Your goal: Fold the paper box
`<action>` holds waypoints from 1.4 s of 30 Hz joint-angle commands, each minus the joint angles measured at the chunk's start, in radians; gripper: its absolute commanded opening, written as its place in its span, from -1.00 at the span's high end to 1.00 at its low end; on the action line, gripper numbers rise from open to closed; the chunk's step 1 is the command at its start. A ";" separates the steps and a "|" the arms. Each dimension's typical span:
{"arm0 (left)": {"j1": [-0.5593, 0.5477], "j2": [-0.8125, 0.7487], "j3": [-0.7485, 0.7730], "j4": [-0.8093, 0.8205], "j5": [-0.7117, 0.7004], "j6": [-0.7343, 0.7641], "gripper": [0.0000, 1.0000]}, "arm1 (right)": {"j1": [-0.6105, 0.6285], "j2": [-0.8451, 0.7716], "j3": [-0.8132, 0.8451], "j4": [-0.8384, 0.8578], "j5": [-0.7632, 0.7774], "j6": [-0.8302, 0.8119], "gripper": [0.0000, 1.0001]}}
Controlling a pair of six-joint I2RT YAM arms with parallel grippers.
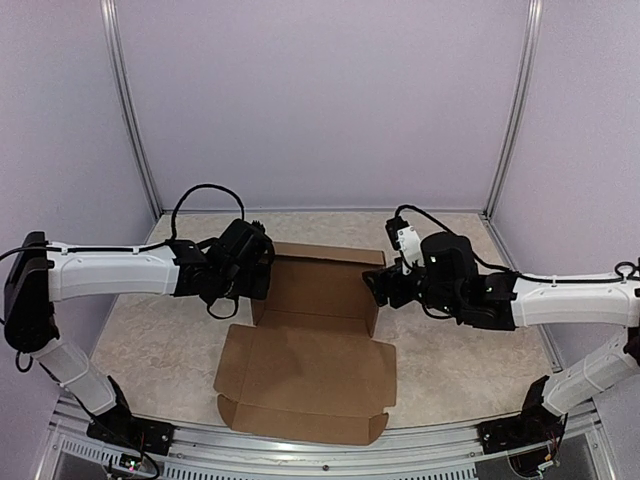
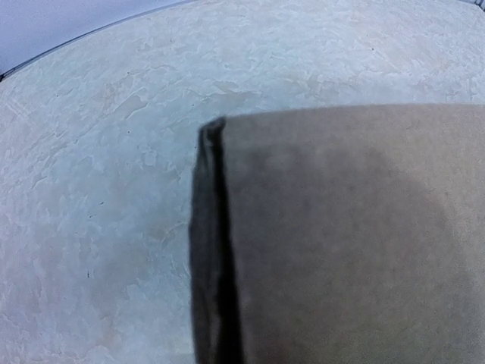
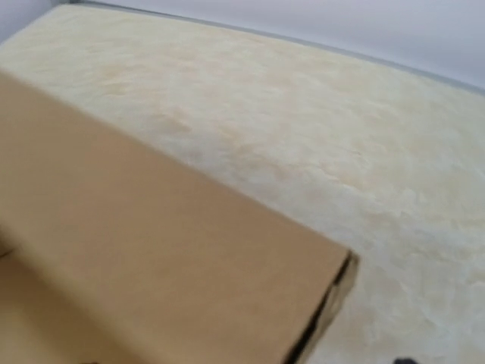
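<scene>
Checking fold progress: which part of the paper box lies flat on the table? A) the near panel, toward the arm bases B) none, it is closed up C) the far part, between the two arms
A: the near panel of the paper box lies flat on the table, while its far part has raised walls.

Lab test cell: plain lilac walls (image 1: 320, 100), aluminium posts (image 1: 129, 100)
</scene>
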 commanded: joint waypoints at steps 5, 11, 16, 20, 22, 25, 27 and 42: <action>0.030 0.041 0.026 0.127 0.071 0.138 1.00 | -0.030 -0.221 0.003 -0.195 -0.213 -0.183 -0.75; 0.033 0.077 0.002 0.285 0.180 0.283 1.00 | -0.045 -0.243 0.121 -0.350 -0.262 -0.255 -0.80; 0.043 0.115 -0.002 0.358 0.223 0.342 1.00 | -0.052 -0.184 0.222 -0.432 -0.300 -0.279 -0.71; 0.066 0.155 -0.008 0.431 0.324 0.345 1.00 | -0.058 -0.114 0.306 -0.472 -0.360 -0.280 -0.45; 0.074 0.162 -0.035 0.484 0.359 0.338 0.95 | -0.063 -0.078 0.337 -0.475 -0.396 -0.280 -0.31; 0.077 0.156 -0.092 0.584 0.389 0.329 0.84 | -0.074 -0.022 0.380 -0.478 -0.428 -0.266 0.02; 0.080 0.151 -0.124 0.645 0.403 0.325 0.79 | -0.082 0.015 0.407 -0.477 -0.449 -0.250 0.18; 0.081 0.152 -0.268 0.936 0.417 0.311 0.46 | -0.108 0.248 0.528 -0.460 -0.561 -0.169 1.00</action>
